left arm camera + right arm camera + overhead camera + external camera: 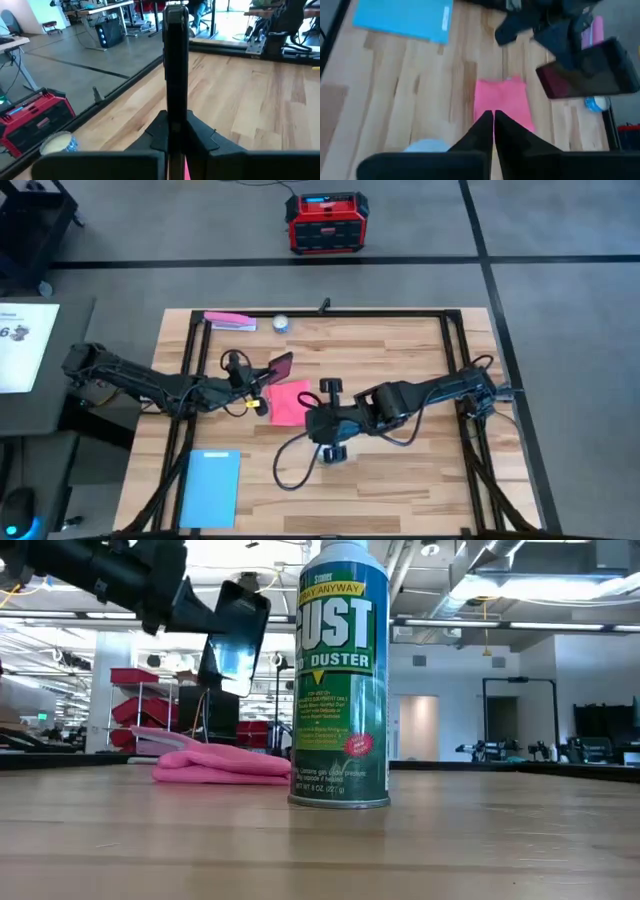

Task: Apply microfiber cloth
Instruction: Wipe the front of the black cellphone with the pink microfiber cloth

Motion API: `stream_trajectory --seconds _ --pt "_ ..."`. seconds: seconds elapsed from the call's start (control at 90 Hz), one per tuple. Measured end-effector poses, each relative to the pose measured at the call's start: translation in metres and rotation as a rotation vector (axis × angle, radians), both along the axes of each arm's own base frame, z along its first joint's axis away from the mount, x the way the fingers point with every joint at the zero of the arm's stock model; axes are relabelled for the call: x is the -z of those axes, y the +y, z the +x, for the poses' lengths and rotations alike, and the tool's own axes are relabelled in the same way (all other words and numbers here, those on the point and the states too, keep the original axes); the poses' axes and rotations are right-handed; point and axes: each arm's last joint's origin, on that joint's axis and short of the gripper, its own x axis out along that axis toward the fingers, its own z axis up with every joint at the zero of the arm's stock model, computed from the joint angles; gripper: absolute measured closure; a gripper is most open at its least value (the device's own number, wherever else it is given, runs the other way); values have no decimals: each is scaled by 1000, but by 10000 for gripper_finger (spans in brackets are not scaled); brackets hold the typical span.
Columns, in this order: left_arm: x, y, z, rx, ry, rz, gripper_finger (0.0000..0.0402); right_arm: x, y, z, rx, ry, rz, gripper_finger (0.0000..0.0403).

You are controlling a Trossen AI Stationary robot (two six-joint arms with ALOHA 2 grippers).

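My left gripper (262,380) is shut on a black phone (282,366), which hangs tilted in the air above the table (240,635). The pink-red microfiber cloth (290,402) lies flat on the wood just right of that gripper (220,765). My right gripper (493,115) reaches in from the table's right, its fingers shut and their tips high above the cloth. A green-and-white duster can (338,675) stands upright on its base, close to the low camera. My left gripper pinches the phone's two flat faces near one end (176,117) between its two fingers. The fingers come from the table's left and lie along the phone, which sticks out past the fingertips. The phone is lifted clear of the table and tilted. My right gripper's shut fingertips (487,122) are high over the cloth's edge; they do not touch it.
A light-blue rectangle (213,485) lies at the near left. A flat pink strip (230,321) and a small white-blue round item (281,323) lie at the far edge. A black frame (455,340) borders the table. A red-black box (327,222) sits on the floor beyond.
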Motion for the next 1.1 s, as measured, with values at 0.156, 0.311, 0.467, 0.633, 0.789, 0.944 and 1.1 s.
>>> stream_trajectory --seconds 0.156,0.311,0.467,0.633,0.789,0.944,1.1 --pt "2 1 -10 3 -45 -11 391 -5 -8 10 -22 -75 24 402" --pt "1 2 -18 12 -72 -5 391 -13 -20 20 -82 -163 79 403" --pt "4 4 -26 13 -85 -7 391 -18 -33 28 -134 -225 122 403" --pt "4 4 -28 13 -88 -7 391 2 -42 42 -220 -261 189 403" --pt "4 4 -28 14 -85 -3 391 20 -49 50 -273 -287 225 403" --pt "4 4 -28 15 -83 2 391 24 -63 43 -322 -354 262 403" --pt "4 4 -28 16 -84 4 391 24 -87 17 -288 -438 254 403"
